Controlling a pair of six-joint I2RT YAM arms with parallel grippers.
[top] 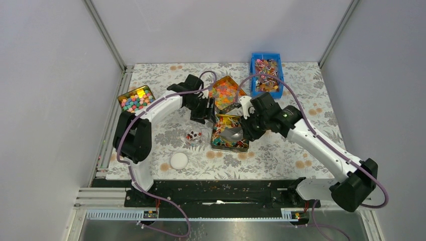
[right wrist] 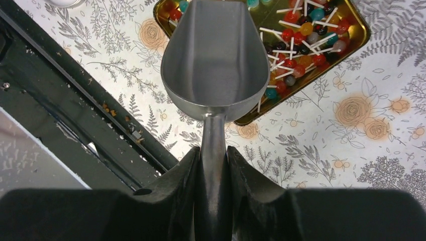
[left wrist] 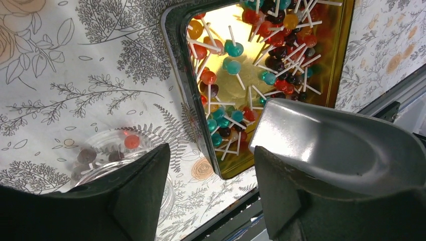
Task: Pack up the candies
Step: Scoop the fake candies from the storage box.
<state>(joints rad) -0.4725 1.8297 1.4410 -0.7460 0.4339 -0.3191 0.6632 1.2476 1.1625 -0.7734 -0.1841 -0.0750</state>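
The candies (top: 224,129) are small round sweets on thin pale sticks, red, orange, teal and dark, heaped in a gold tin (top: 230,148). My right gripper (top: 249,125) is shut on the handle of a metal scoop (top: 232,133). The scoop's bowl (right wrist: 213,55) is empty and hangs over the middle of the tin, above the candies (right wrist: 301,30). My left gripper (left wrist: 212,150) is open with nothing between its fingers. It hovers over the cloth between a clear jar (left wrist: 108,150) and the tin's rim (left wrist: 186,85). The jar (top: 193,135) holds a few candies.
A white lid (top: 179,160) lies near the front edge. A blue bin (top: 267,75) of more stick sweets stands at the back right. An orange-filled tin (top: 224,91) and a tin of pink and blue cubes (top: 136,98) stand behind. The scoop (left wrist: 341,145) sits close to my left fingers.
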